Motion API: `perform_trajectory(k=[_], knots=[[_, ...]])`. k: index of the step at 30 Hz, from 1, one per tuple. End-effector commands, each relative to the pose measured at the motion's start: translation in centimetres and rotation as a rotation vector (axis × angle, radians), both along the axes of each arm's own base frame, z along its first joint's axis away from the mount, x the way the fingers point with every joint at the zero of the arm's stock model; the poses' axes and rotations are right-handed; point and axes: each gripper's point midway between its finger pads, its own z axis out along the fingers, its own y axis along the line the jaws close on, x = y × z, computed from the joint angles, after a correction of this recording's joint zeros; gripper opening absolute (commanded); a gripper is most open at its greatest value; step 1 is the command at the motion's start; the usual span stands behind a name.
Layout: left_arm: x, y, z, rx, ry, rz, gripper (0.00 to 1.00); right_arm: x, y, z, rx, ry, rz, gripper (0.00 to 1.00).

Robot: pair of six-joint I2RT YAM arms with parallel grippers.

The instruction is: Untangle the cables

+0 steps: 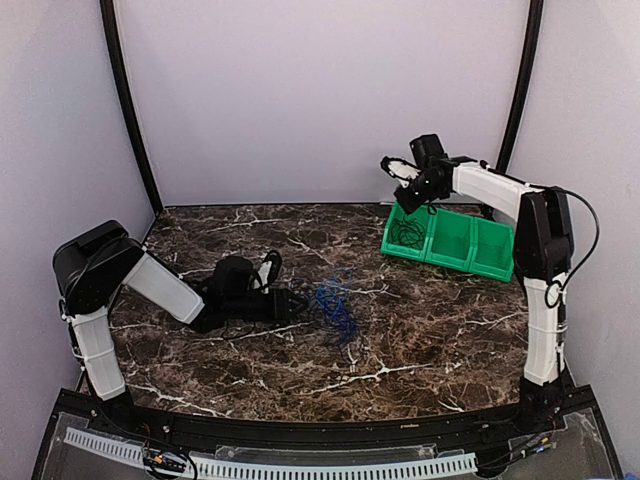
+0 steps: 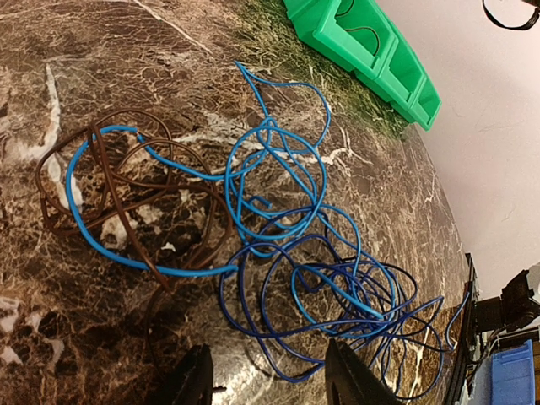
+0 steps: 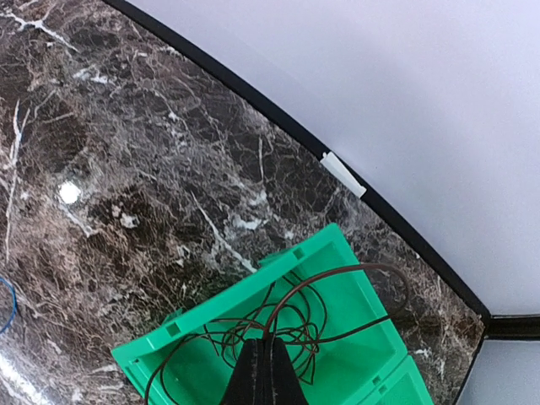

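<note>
The right gripper (image 3: 261,371) is pressing its jaws together on a dark cable (image 3: 337,272). The cable's loops are hanging down into the end compartment of the green bin (image 3: 245,287), which is sitting near the back of the table (image 3: 126,126). The left gripper (image 2: 270,384) is hanging low with its jaws apart, holding nothing. Just ahead of it, the blue cables (image 2: 287,253) are lying tangled on the marble, and a brown cable (image 2: 44,202) is looping through their left side.

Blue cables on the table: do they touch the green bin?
Apart. The top external view shows bare marble table between the blue cables and the green bin.
</note>
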Motion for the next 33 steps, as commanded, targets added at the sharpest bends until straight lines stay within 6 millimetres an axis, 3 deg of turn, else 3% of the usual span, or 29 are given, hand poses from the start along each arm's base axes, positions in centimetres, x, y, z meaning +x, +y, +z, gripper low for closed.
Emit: perform_trajectory(k=[1, 7, 11, 18, 20, 26, 33], knots=[[-0.1, -0.5, 0.2, -0.007, -0.001, -0.017, 0.48, -0.9, -1.9, -4.0, -0.036, 0.084, -0.022, 0.00], [-0.2, -0.6, 0.4, -0.011, 0.003, -0.018, 0.48, -1.9, -2.6, -8.3, -0.058, 0.193, -0.023, 0.00], [-0.2, -0.6, 0.3, -0.010, 0.005, -0.018, 0.48, -2.0, -2.7, -9.1, -0.070, 0.224, -0.019, 0.00], [-0.1, -0.8, 0.8, -0.014, -0.006, -0.020, 0.48, -2.5, -2.6, -7.6, -0.073, 0.224, 0.001, 0.05], [-0.1, -0.8, 1.0, -0.011, -0.016, -0.024, 0.48, -2.9, -2.8, -7.2, -0.079, 0.227, 0.002, 0.15], [0.3, -0.5, 2.7, 0.011, -0.079, -0.025, 0.49, -3.9, -3.9, -4.0, -0.097, 0.184, -0.023, 0.34], [0.5, 0.1, 4.4, 0.064, -0.150, -0.027, 0.50, -5.9, -4.3, 0.0, -0.072, 0.161, -0.024, 0.39]])
